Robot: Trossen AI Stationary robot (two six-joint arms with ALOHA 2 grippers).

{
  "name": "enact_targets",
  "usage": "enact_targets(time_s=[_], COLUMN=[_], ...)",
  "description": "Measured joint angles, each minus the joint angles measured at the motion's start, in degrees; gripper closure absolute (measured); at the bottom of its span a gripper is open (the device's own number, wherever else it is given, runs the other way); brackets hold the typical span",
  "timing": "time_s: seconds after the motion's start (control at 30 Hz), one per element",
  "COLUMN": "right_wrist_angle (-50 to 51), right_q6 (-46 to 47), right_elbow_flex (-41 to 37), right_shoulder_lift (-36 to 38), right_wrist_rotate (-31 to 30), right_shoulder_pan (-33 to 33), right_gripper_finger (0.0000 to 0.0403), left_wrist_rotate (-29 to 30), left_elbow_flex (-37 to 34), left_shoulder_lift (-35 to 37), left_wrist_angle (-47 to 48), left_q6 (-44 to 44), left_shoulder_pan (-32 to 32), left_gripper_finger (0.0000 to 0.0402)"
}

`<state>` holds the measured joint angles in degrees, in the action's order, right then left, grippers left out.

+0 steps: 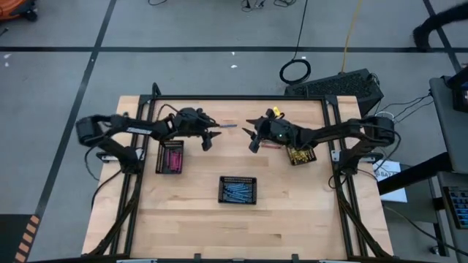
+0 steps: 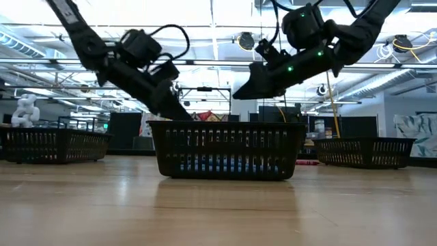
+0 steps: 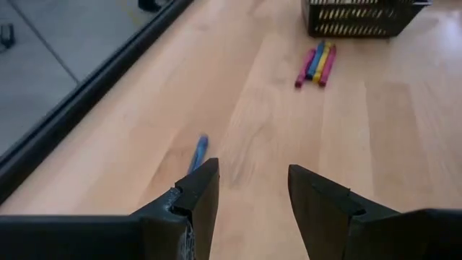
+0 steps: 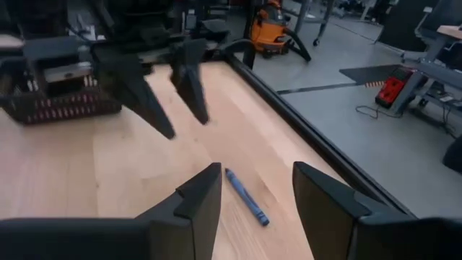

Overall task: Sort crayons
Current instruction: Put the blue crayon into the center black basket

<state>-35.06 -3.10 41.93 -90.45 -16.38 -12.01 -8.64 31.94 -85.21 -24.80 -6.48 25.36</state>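
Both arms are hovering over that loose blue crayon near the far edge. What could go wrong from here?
1. The left gripper and right gripper, both open, face each other over the blue crayon; if both reach, they may collide.
2. The crayon lies close to the table's far rail; a nudge could roll it against the rail.
3. Four crayons beside the yellow-crayon tray could be brushed by the right arm.

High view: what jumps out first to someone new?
Two dark arms meet over the far half of the table, the open left gripper and open right gripper facing each other, both empty. A lone blue crayon lies between them near the far edge. Three black trays hold sorted crayons: pink tray, blue tray, yellow tray.
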Motion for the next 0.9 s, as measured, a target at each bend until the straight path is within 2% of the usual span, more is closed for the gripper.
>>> enact_targets(time_s=[0.1, 0.2, 0.27, 0.37, 0.5, 0.63, 0.8, 0.9], right_wrist_angle=[-1.47, -4.48, -6.69, -10.15, -8.56, -7.37, -6.76, -5.74], right_q6=[-1.69, -5.84, -10.50, -14.04, -10.01, -4.17, -0.65, -0.58], right_elbow_flex=[0.00, 0.00, -0.08, -0.09, -0.04, -0.04, -0.04, -0.04], right_shoulder_lift=[-1.92, -6.10, -8.49, -10.52, -10.52, -10.55, -9.20, -6.92], right_wrist_rotate=[0.16, 0.13, -0.02, 0.09, 0.09, 0.20, 0.24, 0.17], right_shoulder_pan=[-0.35, -0.78, -1.44, -3.04, -4.17, -3.23, 0.19, 3.00], right_gripper_finger=[0.0248, 0.0248, 0.0248, 0.0248, 0.0248, 0.0248, 0.0248, 0.0248], left_wrist_rotate=[-2.19, -1.70, -1.05, -0.74, -0.96, -1.08, 3.99, 4.65], left_elbow_flex=[0.81, 3.19, 6.03, 10.58, 14.61, 14.78, 14.74, 14.78], left_shoulder_lift=[-6.49, -11.82, -13.78, -15.36, -17.07, -17.58, -17.68, -18.91], left_wrist_angle=[-6.35, -8.96, -7.29, 1.84, 12.03, 13.50, 14.18, 15.56], left_q6=[-1.21, -0.11, 2.95, 9.20, 8.43, 2.39, -2.87, -2.95], left_shoulder_pan=[0.37, 0.92, 1.77, 3.69, 5.46, 5.34, 4.89, 5.32], left_gripper_finger=[0.0231, 0.0231, 0.0231, 0.0231, 0.0231, 0.0238, 0.0274, 0.0302])
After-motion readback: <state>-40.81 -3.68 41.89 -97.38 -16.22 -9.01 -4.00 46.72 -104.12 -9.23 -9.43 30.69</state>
